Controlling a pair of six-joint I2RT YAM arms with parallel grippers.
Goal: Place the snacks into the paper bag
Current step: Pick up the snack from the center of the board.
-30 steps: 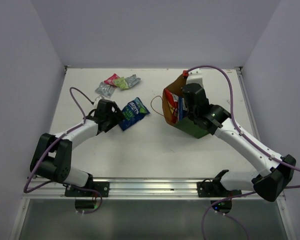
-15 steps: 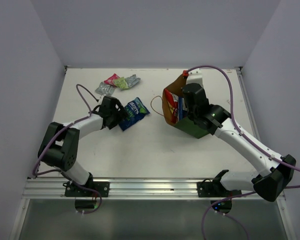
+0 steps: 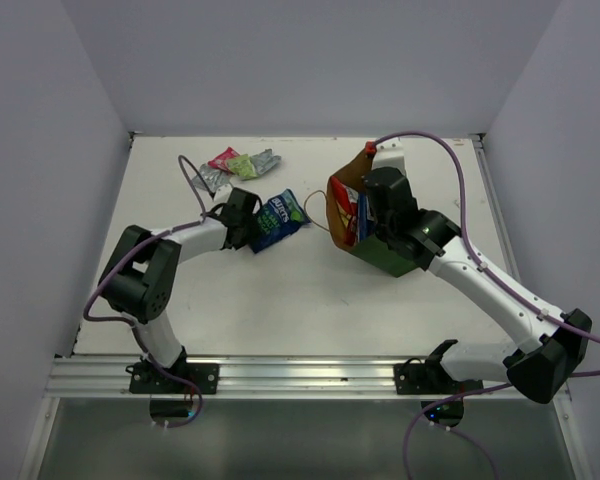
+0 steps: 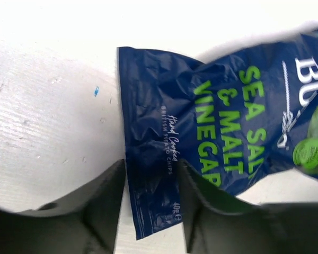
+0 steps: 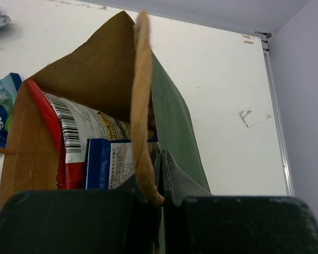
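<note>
The dark green paper bag [image 3: 388, 258] lies tipped with its mouth to the left, brown inside [image 5: 95, 69]. A white-red-yellow chip bag [image 5: 77, 132] and a blue-white packet [image 5: 108, 164] sit inside it. My right gripper [image 3: 370, 212] [image 5: 161, 157] is shut on the bag's green wall [image 5: 172, 116] by a tan handle [image 5: 142, 106]. A dark blue sea salt and vinegar packet [image 3: 280, 220] [image 4: 217, 116] lies on the table. My left gripper [image 3: 250, 222] [image 4: 151, 172] has its jaws apart around the packet's near corner.
Small packets lie at the back left: pink [image 3: 222, 158], green [image 3: 243, 166], silver [image 3: 267, 158] and grey foil [image 3: 208, 178]. The bag's other handle [image 3: 315, 210] loops onto the table. White walls bound the table on three sides.
My left gripper has moved right onto the blue packet's end, and the packet has shifted and turned slightly toward the bag. The right arm and the bag have not moved.
</note>
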